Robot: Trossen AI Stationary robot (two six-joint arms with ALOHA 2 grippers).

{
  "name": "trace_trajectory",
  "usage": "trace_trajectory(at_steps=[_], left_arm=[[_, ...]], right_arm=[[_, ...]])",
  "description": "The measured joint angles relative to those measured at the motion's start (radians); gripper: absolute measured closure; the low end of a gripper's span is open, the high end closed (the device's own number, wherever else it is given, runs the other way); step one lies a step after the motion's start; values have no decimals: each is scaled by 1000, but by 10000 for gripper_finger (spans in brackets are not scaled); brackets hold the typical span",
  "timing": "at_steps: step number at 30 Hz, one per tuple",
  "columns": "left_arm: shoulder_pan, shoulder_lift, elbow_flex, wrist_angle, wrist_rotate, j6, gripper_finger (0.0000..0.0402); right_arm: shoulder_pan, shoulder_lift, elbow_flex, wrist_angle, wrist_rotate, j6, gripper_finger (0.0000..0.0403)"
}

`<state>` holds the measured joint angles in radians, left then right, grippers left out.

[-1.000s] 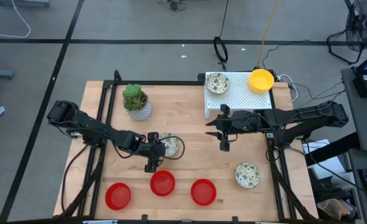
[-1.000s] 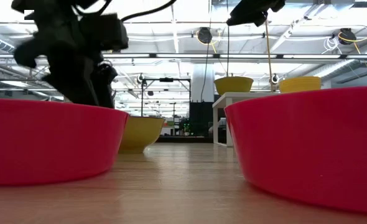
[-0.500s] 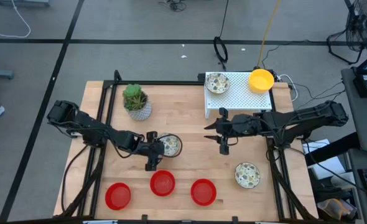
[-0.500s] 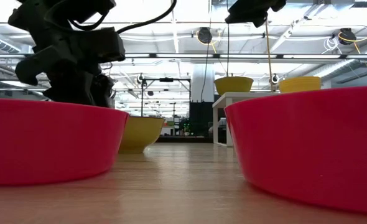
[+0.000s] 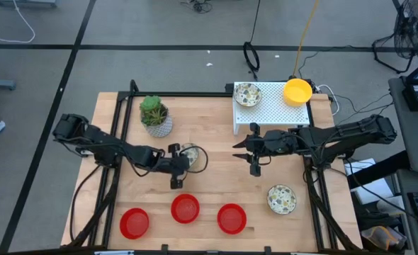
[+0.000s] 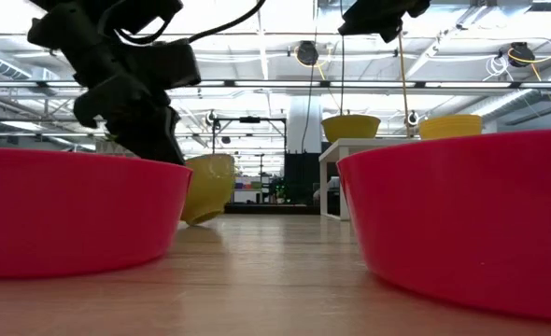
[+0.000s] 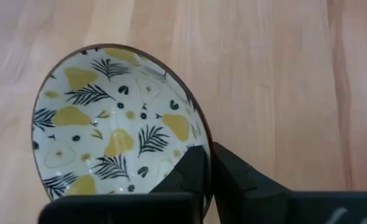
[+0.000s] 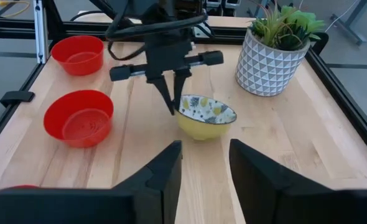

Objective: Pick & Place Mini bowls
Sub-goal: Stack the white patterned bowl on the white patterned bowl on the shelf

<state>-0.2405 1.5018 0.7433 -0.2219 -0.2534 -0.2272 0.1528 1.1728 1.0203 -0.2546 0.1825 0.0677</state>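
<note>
My left gripper (image 5: 176, 168) is shut on a mini bowl (image 5: 190, 157) at the table's middle left, yellow outside with a pear and leaf pattern inside (image 7: 109, 124). My right gripper (image 8: 202, 168) hangs open above the table's middle (image 5: 255, 161), facing that bowl and touching nothing. Three red mini bowls (image 5: 185, 208) rest on their bases along the near edge. Another patterned bowl (image 5: 282, 199) sits near right. A patterned bowl (image 5: 247, 94) and a yellow bowl (image 5: 297, 91) stand on the white platform. My left gripper pinches the bowl's rim (image 7: 199, 146) on its near-left side, one finger inside the bowl and one outside. The fingers (image 8: 171, 93) come from above, pointing down. The bowl (image 6: 208, 187) is tilted; whether its base still touches the table I cannot tell.
A white patterned pot with a green plant (image 5: 155, 117) stands far left of the held bowl. The white perforated platform (image 5: 271, 110) rises at the far right. Bare wood lies between the two grippers and in front of the platform.
My left gripper has shut on the patterned bowl's rim and moved slightly toward the far edge. The bowl, which sat flat on the table, now stands tilted with its gripped side raised. My right gripper has shifted a little toward the near edge.
</note>
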Motion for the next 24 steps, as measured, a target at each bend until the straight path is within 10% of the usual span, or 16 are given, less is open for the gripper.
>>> trace_trajectory(at_steps=[12, 24], left_arm=[[-22, 4, -5, 281, 288, 194, 385], [-22, 4, -3, 462, 563, 362, 388]], right_arm=[[23, 36, -41, 51, -137, -92, 280], [94, 234, -207, 616, -255, -208, 225]])
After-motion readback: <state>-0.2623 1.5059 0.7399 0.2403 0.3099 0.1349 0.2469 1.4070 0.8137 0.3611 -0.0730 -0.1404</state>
